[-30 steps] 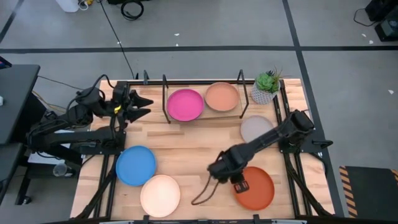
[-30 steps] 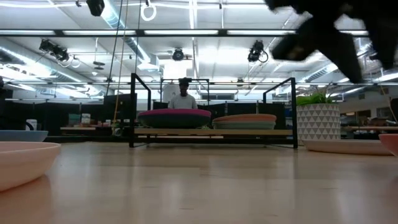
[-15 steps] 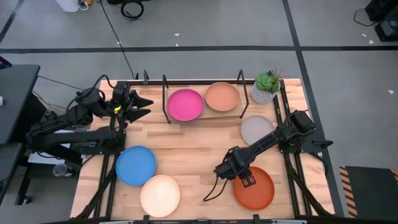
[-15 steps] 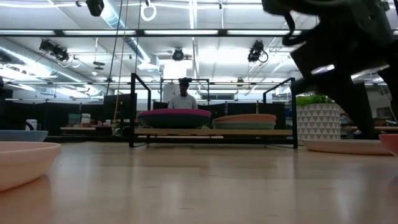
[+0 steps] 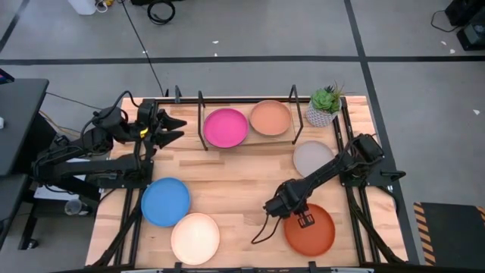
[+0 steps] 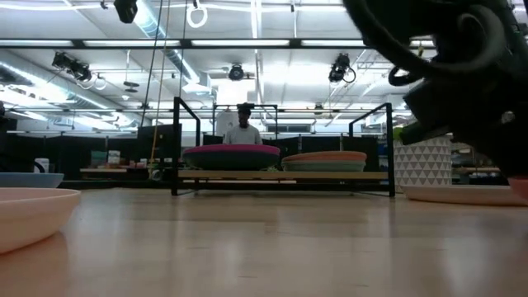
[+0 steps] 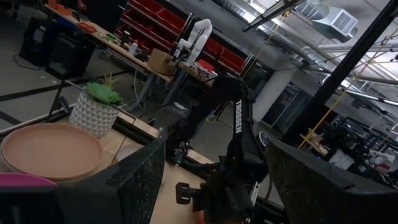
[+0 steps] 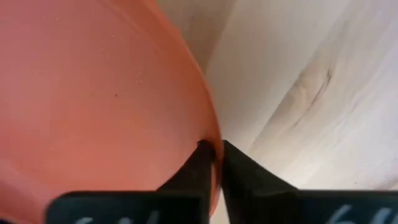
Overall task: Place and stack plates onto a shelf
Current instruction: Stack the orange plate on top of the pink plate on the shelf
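Observation:
An orange plate lies near the table's front right, and my right gripper is shut on its back rim. On the shelf at the back rest a magenta plate and a tan plate. Flat on the table lie a grey plate, a bright blue plate and a cream plate. My left gripper waits open at the far left, beside the shelf. My right gripper pinches the orange plate's back rim between its two fingers, one finger on the plate's inner face and the other outside the rim. The fingers come down from above, slanting. The plate lies on the table.
A potted plant in a white pot stands at the back right corner, next to the shelf. Bare wood lies in the table's middle. A person stands in the room beyond the shelf.
My right gripper has gone a little toward the table's right edge and down, ending at the orange plate's back rim. The plates have stayed where they were.

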Motion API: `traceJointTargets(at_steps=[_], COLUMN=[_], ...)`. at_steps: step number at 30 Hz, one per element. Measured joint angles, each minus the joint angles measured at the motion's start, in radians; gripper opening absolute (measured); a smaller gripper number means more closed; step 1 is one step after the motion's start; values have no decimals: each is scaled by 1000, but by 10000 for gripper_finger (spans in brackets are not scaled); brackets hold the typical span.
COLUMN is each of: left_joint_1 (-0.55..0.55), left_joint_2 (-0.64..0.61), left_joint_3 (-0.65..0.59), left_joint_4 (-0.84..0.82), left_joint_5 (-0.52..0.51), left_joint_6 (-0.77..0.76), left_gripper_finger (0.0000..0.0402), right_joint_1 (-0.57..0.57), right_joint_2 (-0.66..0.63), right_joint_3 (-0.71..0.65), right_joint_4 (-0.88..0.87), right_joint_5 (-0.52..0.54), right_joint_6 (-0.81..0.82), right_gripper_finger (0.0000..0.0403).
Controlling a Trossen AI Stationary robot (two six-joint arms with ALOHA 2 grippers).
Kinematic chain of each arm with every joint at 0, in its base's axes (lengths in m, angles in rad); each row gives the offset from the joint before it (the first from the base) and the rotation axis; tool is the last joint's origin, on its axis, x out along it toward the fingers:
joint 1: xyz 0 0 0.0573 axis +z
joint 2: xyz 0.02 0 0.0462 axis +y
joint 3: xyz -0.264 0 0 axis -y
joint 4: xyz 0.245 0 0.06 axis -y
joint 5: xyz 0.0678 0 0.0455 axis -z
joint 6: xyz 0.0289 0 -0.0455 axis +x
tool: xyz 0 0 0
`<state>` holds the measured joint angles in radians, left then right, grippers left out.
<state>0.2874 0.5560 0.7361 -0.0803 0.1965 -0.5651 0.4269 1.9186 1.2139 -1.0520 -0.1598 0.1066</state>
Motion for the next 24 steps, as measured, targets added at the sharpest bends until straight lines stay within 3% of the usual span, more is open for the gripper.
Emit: traceJointTargets(at_steps=[8, 19, 24], left_joint_1=[0, 0, 0], left_joint_2=[0, 0, 0], left_joint_3=[0, 0, 0], left_joint_4=[0, -3, -3], left_joint_5=[-17, -96, -148], left_joint_6=[0, 0, -1], left_gripper_finger=[286, 286, 286], right_joint_1=[-168, -524, -692], right_joint_2=[0, 0, -1], right_joint_3=[144, 497, 629], right_joint_4=[-27, -191, -187], right_joint_5=[-40, -108, -78], right_joint_6=[43, 50, 85], right_gripper_finger=[14, 14, 14])
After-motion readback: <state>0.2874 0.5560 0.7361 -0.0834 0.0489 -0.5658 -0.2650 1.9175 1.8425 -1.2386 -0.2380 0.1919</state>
